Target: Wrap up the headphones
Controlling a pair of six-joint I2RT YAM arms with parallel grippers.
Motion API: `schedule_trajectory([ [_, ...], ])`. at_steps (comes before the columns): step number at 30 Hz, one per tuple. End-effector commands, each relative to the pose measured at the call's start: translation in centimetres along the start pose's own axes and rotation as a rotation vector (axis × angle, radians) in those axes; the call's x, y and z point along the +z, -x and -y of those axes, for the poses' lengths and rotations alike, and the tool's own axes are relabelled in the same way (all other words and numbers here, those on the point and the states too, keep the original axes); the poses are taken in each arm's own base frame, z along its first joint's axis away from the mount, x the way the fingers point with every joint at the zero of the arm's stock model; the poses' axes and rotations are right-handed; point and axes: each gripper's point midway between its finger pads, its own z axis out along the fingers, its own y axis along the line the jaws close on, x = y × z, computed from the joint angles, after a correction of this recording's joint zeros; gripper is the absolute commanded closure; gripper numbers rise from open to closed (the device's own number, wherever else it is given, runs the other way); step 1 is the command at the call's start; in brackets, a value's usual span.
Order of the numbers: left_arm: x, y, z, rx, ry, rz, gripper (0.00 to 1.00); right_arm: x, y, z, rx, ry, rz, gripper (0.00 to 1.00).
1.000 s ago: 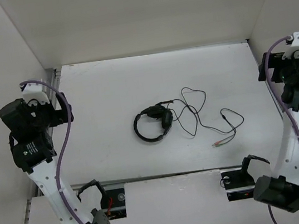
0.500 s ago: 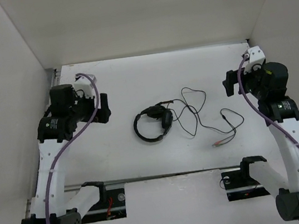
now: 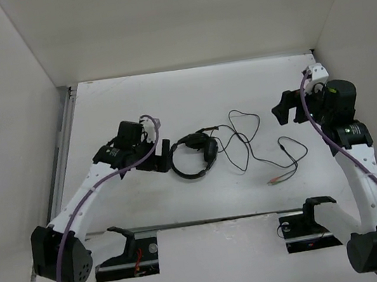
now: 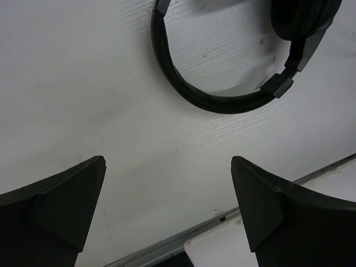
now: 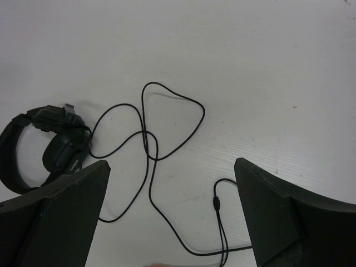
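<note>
Black headphones (image 3: 208, 151) on white table (image 3: 134, 110)

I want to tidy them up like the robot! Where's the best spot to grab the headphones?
Probably the thin headband, coming from the left and above. It lies flat on the table as an arc right ahead of the open left gripper, and it is slim enough to fit between the jaws, unlike the fat earcups.

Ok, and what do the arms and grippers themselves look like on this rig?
The two match. The left arm and right arm have white links between bulky black joint housings, and each has a thick purple cable running along it. The left gripper and right gripper each carry two plain black fingers, wedge-shaped with blunt tips. No markings are readable.
</note>
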Motion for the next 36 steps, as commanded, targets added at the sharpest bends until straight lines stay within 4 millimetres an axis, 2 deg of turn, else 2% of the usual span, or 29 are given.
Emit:
schedule_trajectory([
  [1,2.6,1.4,0.8,-0.080,0.007,0.057,0.03,-0.2,1.6,-0.4,0.034,0.032,0.068,0.00],
  [5,5.2,1.5,0.9,-0.118,0.017,0.053,0.07,-0.3,1.4,-0.1,0.054,0.026,0.069,0.00],
  [12,8.2,0.2,0.4,-0.156,0.056,0.019,0.16,-1.0,1.7,0.2,0.070,0.017,0.095,0.00],
  [19,10.4,-0.2,-0.1,-0.161,0.103,-0.005,0.41,-1.7,3.0,0.1,0.097,0.024,0.153,0.00],
  [26,12.2,-1.5,-0.1,-0.139,0.143,-0.058,0.52,-2.4,3.6,0.2,0.104,0.016,0.193,0.00],
  [31,13.5,-2.4,0.5,-0.118,0.150,-0.096,0.73,-3.1,3.9,0.5,0.104,0.001,0.220,0.00],
  [36,14.8,-3.0,1.2,-0.122,0.143,-0.128,0.91,-3.6,3.8,0.7,0.111,-0.012,0.236,0.00],
])
